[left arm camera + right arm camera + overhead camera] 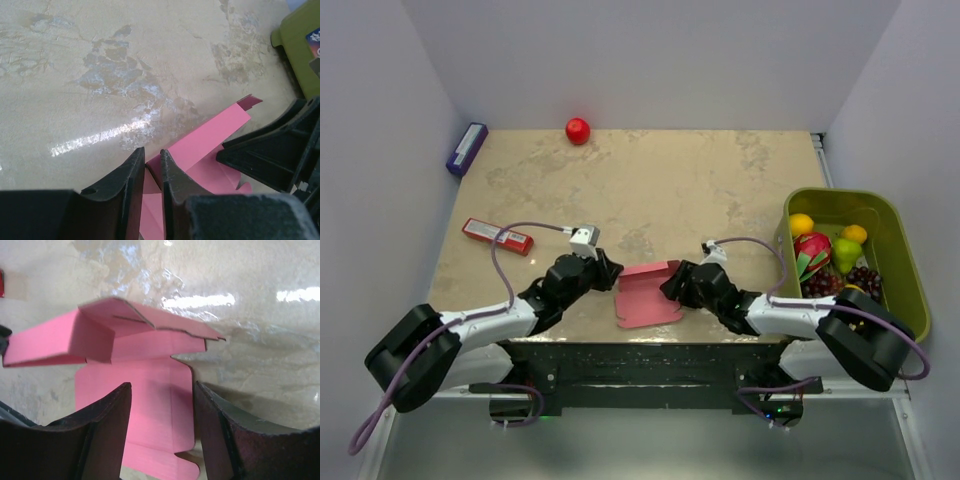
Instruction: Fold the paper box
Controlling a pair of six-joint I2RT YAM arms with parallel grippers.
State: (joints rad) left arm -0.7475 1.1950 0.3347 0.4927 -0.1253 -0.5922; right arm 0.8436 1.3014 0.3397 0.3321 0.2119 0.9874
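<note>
Paper box: thin pink card, half-formed, at the near edge of the bench, between the two arms. From overhead it reads as a flat panel lying on the bench, with a strip along its far side folded up and cut tabs along the near side

Left pincer is at the box's left edge, right pincer at its right edge

Left wrist view:
- The fingers are nearly together, with pink card nipped in the slim gap, so the left pincer is clamped on the paper box
- The raised wall runs away from the fingers to a darker tab at its far tip
- The black body of the right pincer is just beside that wall
- A corner of the green tub shows at top right

Right wrist view:
- The right pincer has its jaws spread wide and grips nothing
- The flat panel of the paper box lies between the fingers
- Detail that overhead does not give: the upright wall, a flap leaning over its top, a slit in that flap, a stepped die-cut edge

Overhead only:
- Green tub holding fruit, at the right
- Red ball at the far edge
- Red packet to the left, well apart from the box
- Purple box at the far left corner
</note>
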